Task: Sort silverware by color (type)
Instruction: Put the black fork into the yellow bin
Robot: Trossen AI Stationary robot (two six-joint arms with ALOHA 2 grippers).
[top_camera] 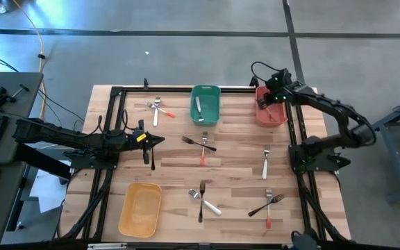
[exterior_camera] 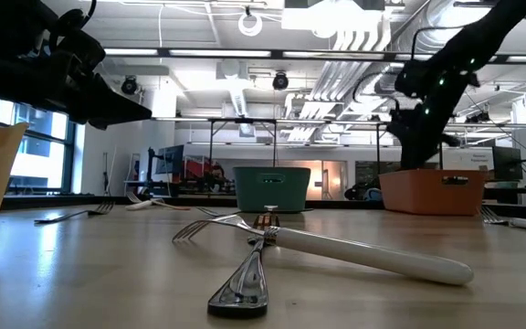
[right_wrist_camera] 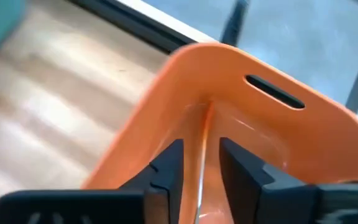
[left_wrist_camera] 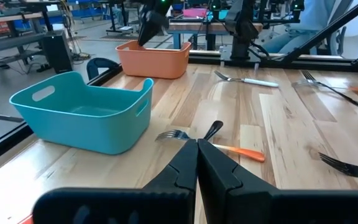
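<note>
Silverware [top_camera: 202, 147] lies scattered over the table [top_camera: 242, 177]. Left gripper [top_camera: 160, 141] hovers pinched closed near centre. At the far edge, right gripper [right_wrist_camera: 201, 165] stands parted over the red bin [right_wrist_camera: 272, 134], nothing between its fingers: drop-off step, judged. Next: lift clear, fetch another red-handled fork.

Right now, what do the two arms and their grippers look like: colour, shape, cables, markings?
Both arms are dark, near-black, built of slim jointed segments. The left arm carries a small yellow marking near its wrist, ahead of the left gripper, whose fingers are matte black, angular wedges. The right arm has a black cable looping by its wrist and small green lights there. The right gripper has the same blocky black fingers.
</note>
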